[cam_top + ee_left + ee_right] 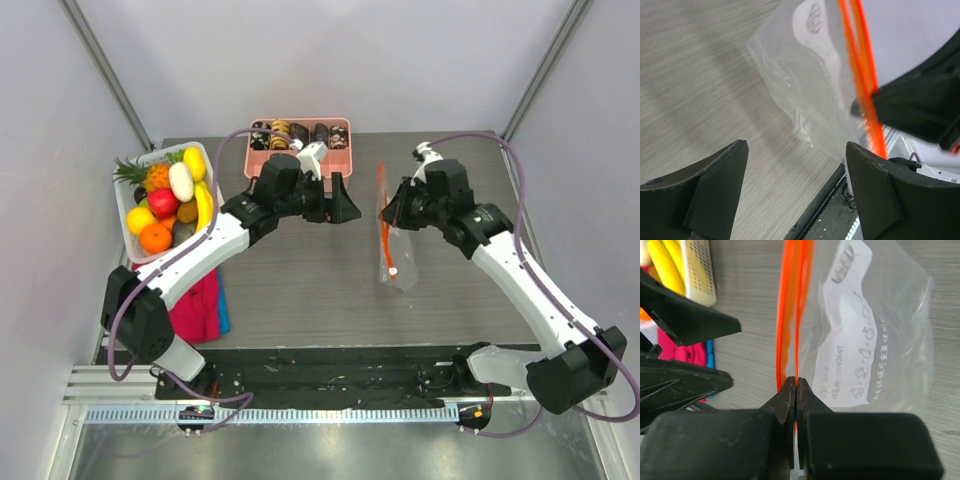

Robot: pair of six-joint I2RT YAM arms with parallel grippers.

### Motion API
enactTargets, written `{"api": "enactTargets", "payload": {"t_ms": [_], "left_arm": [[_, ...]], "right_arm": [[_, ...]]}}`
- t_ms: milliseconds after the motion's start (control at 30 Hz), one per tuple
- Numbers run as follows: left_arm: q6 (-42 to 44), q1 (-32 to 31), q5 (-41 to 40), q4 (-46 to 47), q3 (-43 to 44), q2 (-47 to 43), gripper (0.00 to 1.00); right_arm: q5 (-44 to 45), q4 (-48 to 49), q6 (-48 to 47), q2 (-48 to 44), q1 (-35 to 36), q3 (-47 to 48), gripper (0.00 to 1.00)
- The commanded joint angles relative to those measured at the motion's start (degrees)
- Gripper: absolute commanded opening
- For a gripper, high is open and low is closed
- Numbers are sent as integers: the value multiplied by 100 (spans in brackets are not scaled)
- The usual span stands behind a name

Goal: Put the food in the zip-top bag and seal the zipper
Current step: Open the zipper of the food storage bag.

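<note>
The clear zip-top bag (398, 255) is held up off the table at centre right, its orange-red zipper (384, 205) running along its left edge. My right gripper (392, 213) is shut on one lip of the zipper (796, 315); the other lip bows away to the left, so the mouth is a little parted. My left gripper (342, 200) is open and empty just left of the bag, its jaws facing the bag (805, 90) and zipper (860, 65). The food lies in the white basket (208, 157): pineapple (155, 176), white radish (181, 181), red fruit (163, 202), orange ball (155, 238).
A pink divided tray (300, 160) with small dark pieces stands at the back centre, behind my left arm. Bananas (204, 205) and other yellow fruit also lie in the basket. A pink and blue cloth (200, 305) lies at the near left.
</note>
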Motion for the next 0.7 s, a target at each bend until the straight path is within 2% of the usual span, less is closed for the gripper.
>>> {"api": "enactTargets", "payload": {"t_ms": [0, 267, 667], "left_arm": [[-452, -27, 36, 425, 109, 185, 79], [-372, -115, -377, 372, 285, 510, 62], [-662, -238, -518, 416, 698, 933, 63]], "right_arm": [[778, 547, 50, 445, 414, -136, 1], [866, 653, 288, 798, 556, 5, 1], [849, 767, 279, 710, 679, -206, 1]]}}
